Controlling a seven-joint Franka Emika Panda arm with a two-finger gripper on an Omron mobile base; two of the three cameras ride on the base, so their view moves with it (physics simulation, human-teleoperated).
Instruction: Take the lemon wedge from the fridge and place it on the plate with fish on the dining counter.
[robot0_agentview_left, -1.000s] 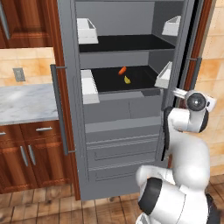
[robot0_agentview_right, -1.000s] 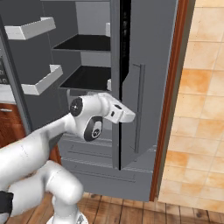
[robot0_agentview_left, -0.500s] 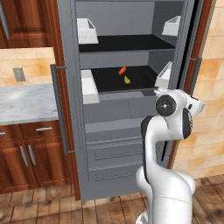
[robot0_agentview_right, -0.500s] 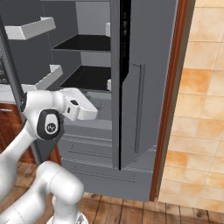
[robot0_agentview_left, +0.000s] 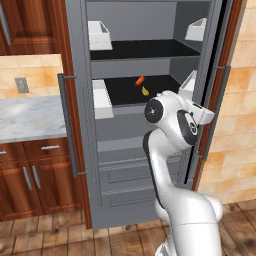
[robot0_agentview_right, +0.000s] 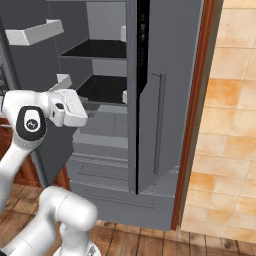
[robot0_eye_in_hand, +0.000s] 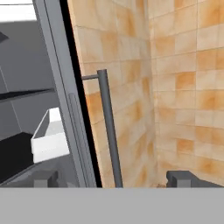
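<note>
The grey fridge (robot0_agentview_left: 80, 125) stands open. On its dark middle shelf lies the tiny yellow lemon wedge (robot0_agentview_left: 145, 91), just in front of a small orange item (robot0_agentview_left: 140, 80). My white hand (robot0_agentview_left: 201, 114) hovers at shelf height by the right door, to the right of the wedge and nearer than it. In the hand view my gripper (robot0_eye_in_hand: 114, 178) is open and empty, its fingertips (robot0_eye_in_hand: 46, 177) wide apart, facing the right door's edge (robot0_eye_in_hand: 65, 109) and bar handle (robot0_eye_in_hand: 109, 131). The plate and the dining counter are out of view.
White door bins (robot0_agentview_left: 99, 35) (robot0_agentview_left: 197, 30) (robot0_eye_in_hand: 50, 142) hang on both open doors. Lower drawers (robot0_agentview_left: 125, 170) sit under the shelf. A marble counter (robot0_agentview_left: 30, 117) on wooden cabinets (robot0_agentview_left: 30, 175) lies left; a tiled wall (robot0_agentview_right: 230, 125) stands right.
The arm has swung left across the fridge front and risen more upright. The hand has shifted left with it. The lemon wedge and the orange item have not moved.
</note>
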